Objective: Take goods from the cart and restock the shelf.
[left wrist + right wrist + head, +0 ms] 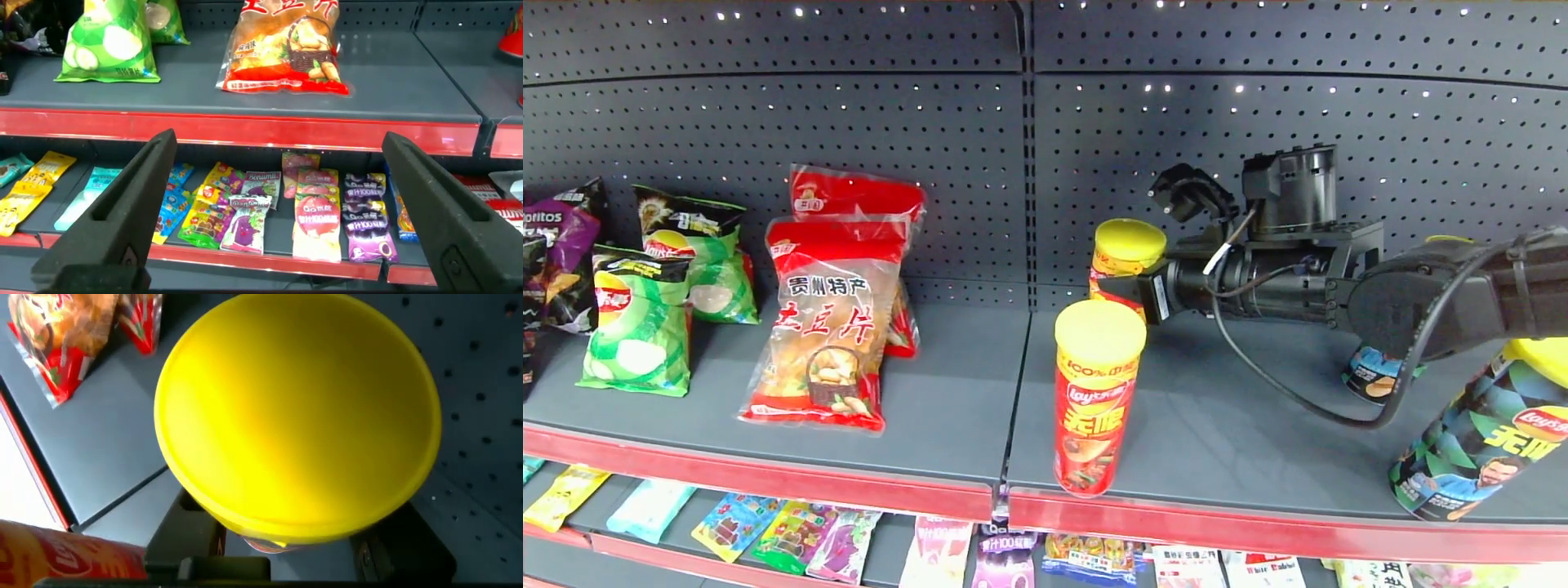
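Note:
A red chip can with a yellow lid point(1129, 243) stands upright at the back of the grey shelf point(1217, 433), close to the pegboard. My right gripper point(1121, 287) comes in from the right and is shut on the can's body just below the lid. In the right wrist view the yellow lid point(298, 416) sits directly over the gripper point(286, 559), with a dark finger point(192, 531) on either side. My left gripper point(278, 220) is open and holds nothing, in front of the shelf's red front edge point(245, 131).
A second red can point(1097, 400) stands at the shelf's front edge. Two dark patterned cans point(1478, 441) point(1372, 376) stand at the right under my arm. Red snack bags point(825, 327) and green chip bags point(641, 322) fill the left. Sachets point(319, 216) line the lower shelf.

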`<state>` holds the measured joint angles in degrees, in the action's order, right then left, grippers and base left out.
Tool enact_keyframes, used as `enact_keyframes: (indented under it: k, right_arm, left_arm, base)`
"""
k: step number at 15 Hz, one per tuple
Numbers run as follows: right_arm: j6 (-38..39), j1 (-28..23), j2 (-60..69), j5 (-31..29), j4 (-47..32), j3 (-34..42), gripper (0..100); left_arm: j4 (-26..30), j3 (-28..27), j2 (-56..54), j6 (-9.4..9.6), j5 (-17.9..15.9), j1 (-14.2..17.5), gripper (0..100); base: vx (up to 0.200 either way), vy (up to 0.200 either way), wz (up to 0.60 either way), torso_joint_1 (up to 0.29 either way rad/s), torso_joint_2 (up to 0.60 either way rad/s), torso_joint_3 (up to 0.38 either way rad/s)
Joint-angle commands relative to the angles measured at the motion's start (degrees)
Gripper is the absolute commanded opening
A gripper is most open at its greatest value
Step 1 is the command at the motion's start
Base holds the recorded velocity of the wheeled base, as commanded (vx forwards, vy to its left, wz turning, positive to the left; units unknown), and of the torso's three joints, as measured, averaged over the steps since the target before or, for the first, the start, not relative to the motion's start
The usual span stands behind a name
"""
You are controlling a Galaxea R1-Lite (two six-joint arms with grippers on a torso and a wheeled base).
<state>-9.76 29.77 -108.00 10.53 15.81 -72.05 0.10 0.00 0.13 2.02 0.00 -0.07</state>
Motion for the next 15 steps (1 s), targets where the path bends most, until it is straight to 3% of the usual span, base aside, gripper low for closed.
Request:
enact_keyframes:
  k: [1, 15]
  right_arm:
    - [-0.1, 0.1, 0.0, 0.0, 0.0, 0.2, 0]
    - [-0.3, 0.6, -3.2, 1.4, 0.4, -1.4, 0]
  left_arm:
    - [0.0, 0.0, 0.0, 0.0, 0.0, 0.0, 100]
    - [0.0, 0.0, 0.0, 0.0, 0.0, 0.0, 100]
  base:
    - [0.0, 0.0, 0.0, 0.0, 0.0, 0.0]
    - [0.0, 0.0, 0.0, 0.0, 0.0, 0.0]
